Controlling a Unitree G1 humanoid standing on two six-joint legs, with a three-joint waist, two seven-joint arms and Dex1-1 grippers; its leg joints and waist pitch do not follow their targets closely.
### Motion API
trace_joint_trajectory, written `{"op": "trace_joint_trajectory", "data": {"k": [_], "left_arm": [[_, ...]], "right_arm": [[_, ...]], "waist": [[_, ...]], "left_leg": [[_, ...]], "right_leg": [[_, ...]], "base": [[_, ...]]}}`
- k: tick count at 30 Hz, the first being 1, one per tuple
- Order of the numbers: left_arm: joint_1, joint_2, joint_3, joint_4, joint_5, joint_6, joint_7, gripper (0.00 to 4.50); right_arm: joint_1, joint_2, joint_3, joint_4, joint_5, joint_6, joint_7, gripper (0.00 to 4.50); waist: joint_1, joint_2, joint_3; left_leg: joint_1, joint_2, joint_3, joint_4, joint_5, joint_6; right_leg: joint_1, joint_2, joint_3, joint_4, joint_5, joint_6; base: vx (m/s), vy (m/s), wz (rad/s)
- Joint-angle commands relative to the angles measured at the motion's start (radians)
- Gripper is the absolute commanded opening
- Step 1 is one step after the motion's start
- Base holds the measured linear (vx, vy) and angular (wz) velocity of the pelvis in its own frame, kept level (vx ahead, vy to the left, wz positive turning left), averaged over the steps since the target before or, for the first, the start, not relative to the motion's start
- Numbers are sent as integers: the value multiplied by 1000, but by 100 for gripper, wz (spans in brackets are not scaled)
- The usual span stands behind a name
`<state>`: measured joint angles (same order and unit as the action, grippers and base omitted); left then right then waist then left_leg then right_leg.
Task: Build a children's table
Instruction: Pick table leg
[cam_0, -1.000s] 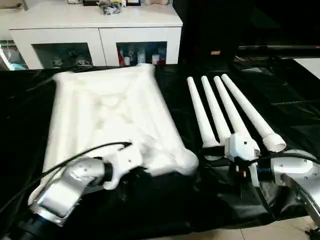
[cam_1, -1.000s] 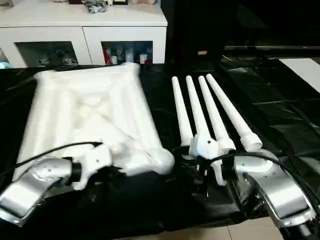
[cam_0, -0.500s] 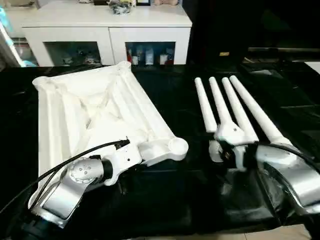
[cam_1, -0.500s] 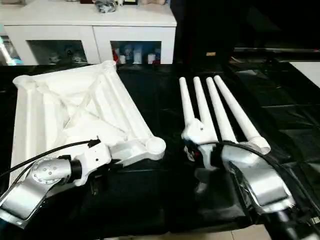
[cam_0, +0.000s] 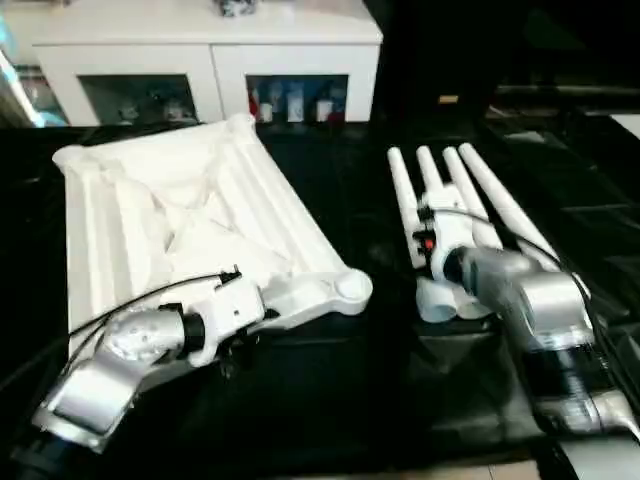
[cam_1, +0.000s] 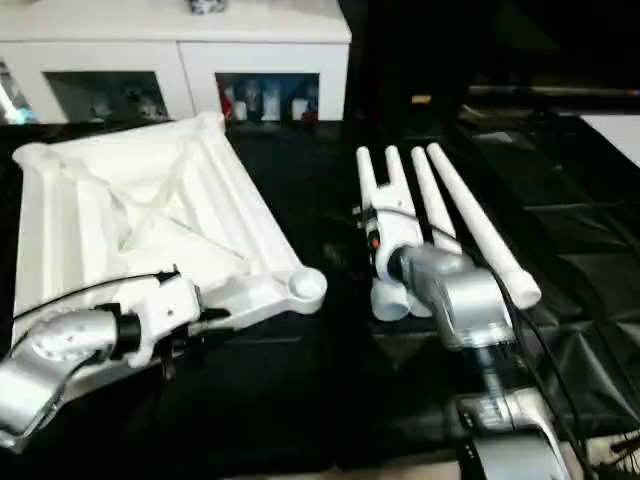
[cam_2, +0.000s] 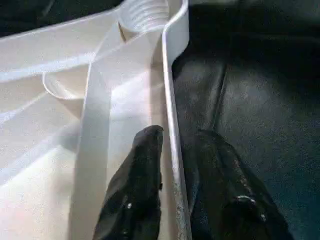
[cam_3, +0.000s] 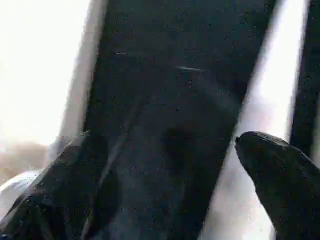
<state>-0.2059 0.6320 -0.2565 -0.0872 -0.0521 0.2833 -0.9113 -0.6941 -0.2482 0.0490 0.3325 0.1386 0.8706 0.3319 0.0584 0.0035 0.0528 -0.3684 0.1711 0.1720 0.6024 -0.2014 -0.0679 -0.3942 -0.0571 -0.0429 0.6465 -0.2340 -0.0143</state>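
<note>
Since one second ago, the right arm has swung up from the near edge of the worktop and now reaches over the legs, while the table top still lies flat with its ribbed underside up.

Left eye view: the children's table top (cam_0: 190, 215) lies upside down on the left half of the black-sheeted worktop (cam_0: 350, 390). A round corner socket (cam_0: 352, 288) forms its near right corner. The left gripper (cam_0: 245, 345) sits at the near edge rim of the table top, beside that socket. Four white tapered legs (cam_0: 470, 200) lie side by side on the right, wide ends toward the robot. A white glass-door cabinet (cam_0: 215, 75) stands behind the worktop.

Right eye view: the right arm (cam_1: 450, 295) extends over the two legs on the left side of the group.

Left wrist view: the two black fingers (cam_2: 140, 190) straddle the thin upright rim (cam_2: 172, 125) of the table top, one inside the ribbed underside and one outside over the black sheet. The gap is narrow and a slight clearance shows at the rim.

Right wrist view: the right gripper (cam_3: 165, 155) has its fingers (cam_3: 280, 175) spread wide, apart from any part, above the black sheet between the table top and the leftmost leg.
</note>
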Motion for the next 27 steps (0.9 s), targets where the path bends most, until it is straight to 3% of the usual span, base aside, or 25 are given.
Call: {"op": "trace_joint_trajectory", "data": {"k": [1, 2, 4, 5, 8, 9, 13, 14, 16, 22, 23, 27], "left_arm": [[-16, 14, 32, -36, -25, 22, -15, 166], [-28, 15, 44, -55, -34, 36, -25, 166], [-39, 15, 48, -75, -43, 45, -32, 185], [-44, 15, 48, -86, -49, 55, -33, 203], [-58, 10, 51, -132, -82, 94, -41, 217], [-61, 9, 50, -146, -92, 104, -43, 233], [-61, 13, 45, -193, -119, 138, -60, 251], [-61, 13, 44, -204, -126, 147, -65, 281], [-64, 13, 42, -227, -139, 171, -71, 290], [-80, 7, 37, -254, -155, 192, -65, 333], [-82, 6, 37, -255, -157, 194, -65, 338], [-90, 4, 34, -264, -161, 207, -66, 375]], "right_arm": [[-57, -1, -7, 103, -35, 6, -48, 450], [-118, 4, -10, 214, -50, -5, -80, 450], [-159, 9, -24, 297, -48, -13, -103, 450], [-179, 9, -23, 340, -58, -10, -118, 450], [-225, 14, -43, 443, -63, -29, -152, 450], [-238, 16, -52, 473, -59, -36, -154, 450], [-278, 23, -83, 580, -37, -44, -143, 450], [-287, 25, -89, 607, -30, -45, -135, 450], [-308, 31, -102, 679, -22, -61, -126, 450], [-318, 37, -133, 736, -5, -62, -100, 450], [-319, 37, -137, 742, -4, -63, -102, 422], [-332, 31, -141, 781, -7, -80, -93, 396]], "waist": [[-1, 7, -63], [-1, 2, -61], [4, 3, -62], [3, -2, -63], [5, -3, -68], [5, -8, -67], [3, -8, -69], [3, -7, -67], [3, -6, -68], [6, -7, -69], [7, -6, -69], [6, -8, -69]], "left_leg": [[12, 45, -13, -65, -53, -15], [13, 46, -11, -67, -67, -23], [15, 46, -9, -65, -63, -26], [11, 46, -10, -65, -46, -21], [8, 45, -10, -60, -8, -12], [5, 44, -8, -60, -1, -7], [2, 44, -8, -56, 8, 15], [2, 46, -8, -57, 2, 19], [3, 46, -6, -55, 1, 22], [3, 48, -5, -53, 8, 28], [3, 48, -5, -53, 3, 26], [2, 48, -5, -53, -4, 22]], "right_leg": [[51, -74, 52, -63, 82, -257], [50, -73, 51, -67, 54, -256], [50, -74, 53, -65, 59, -255], [55, -73, 53, -62, 89, -251], [58, -74, 51, -55, 138, -255], [60, -74, 52, -54, 151, -256], [60, -74, 50, -50, 166, -268], [59, -74, 49, -51, 154, -271], [58, -73, 49, -51, 151, -274], [58, -71, 47, -49, 157, -279], [57, -72, 46, -49, 148, -279], [57, -73, 46, -51, 126, -278]], "base": [[0, 0, 0], [0, 0, 0], [0, 0, 0], [0, 0, 0], [0, 0, 0], [0, 0, 0], [0, 0, 0], [0, 0, 0], [0, 0, 0], [0, 0, 0], [0, 0, 0], [0, 0, 0]]}}
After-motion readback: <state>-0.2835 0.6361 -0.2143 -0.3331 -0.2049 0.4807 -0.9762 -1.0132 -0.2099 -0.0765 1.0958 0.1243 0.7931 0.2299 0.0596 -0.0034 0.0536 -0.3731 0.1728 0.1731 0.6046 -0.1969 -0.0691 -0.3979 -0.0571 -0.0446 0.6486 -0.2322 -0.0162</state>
